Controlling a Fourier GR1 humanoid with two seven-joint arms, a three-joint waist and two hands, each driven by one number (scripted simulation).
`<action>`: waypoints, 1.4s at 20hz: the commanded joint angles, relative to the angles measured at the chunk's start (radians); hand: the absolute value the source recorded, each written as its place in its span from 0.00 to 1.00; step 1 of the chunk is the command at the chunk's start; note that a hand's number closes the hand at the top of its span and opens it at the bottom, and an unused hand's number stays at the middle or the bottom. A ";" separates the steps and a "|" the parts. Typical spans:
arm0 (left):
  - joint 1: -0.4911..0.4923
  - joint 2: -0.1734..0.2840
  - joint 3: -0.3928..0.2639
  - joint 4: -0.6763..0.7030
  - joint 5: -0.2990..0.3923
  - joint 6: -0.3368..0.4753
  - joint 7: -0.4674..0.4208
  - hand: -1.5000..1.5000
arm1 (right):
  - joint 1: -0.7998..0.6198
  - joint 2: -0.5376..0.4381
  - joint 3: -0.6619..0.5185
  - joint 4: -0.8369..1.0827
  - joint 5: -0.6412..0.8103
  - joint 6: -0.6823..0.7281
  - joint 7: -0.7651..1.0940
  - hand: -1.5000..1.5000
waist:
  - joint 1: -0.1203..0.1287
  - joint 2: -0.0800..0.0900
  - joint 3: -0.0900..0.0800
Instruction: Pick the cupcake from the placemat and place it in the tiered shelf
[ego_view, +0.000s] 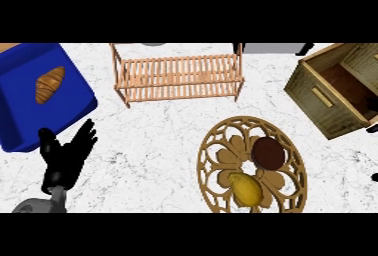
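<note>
Left hand (65, 156) rests open, fingers straight, on marbled tabletop (148, 145). Brown domed cupcake (268, 153) sits on round gilt openwork placemat (214, 165). Slatted wooden shelf (179, 75) stands apart.

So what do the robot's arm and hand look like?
Only the left hand shows whole, with bits of the right at the edge: the left is black, with slim, jointed fingers and a thumb. It sits on a black wrist that joins a rounded grey forearm. No cables or markings are visible.

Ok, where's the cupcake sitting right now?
In the head view the cupcake lies right of centre on the round gold placemat, just above the lemon and below the wooden tiered shelf.
</note>
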 joint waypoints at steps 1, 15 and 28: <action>0.014 -0.005 0.014 0.013 -0.001 -0.011 0.006 0.50 | 0.046 -0.083 -0.006 -0.168 -0.036 0.075 0.145 0.00 | -0.008 0.000 0.001; 0.016 -0.014 0.028 -0.016 -0.035 -0.031 0.034 0.50 | -0.109 0.060 0.229 -0.540 0.222 -0.247 0.842 0.00 | 0.011 0.004 0.002; 0.060 -0.042 0.075 -0.065 -0.052 -0.066 0.069 0.50 | -0.161 0.222 0.370 -0.480 0.439 -0.138 1.009 0.00 | 0.009 0.003 0.003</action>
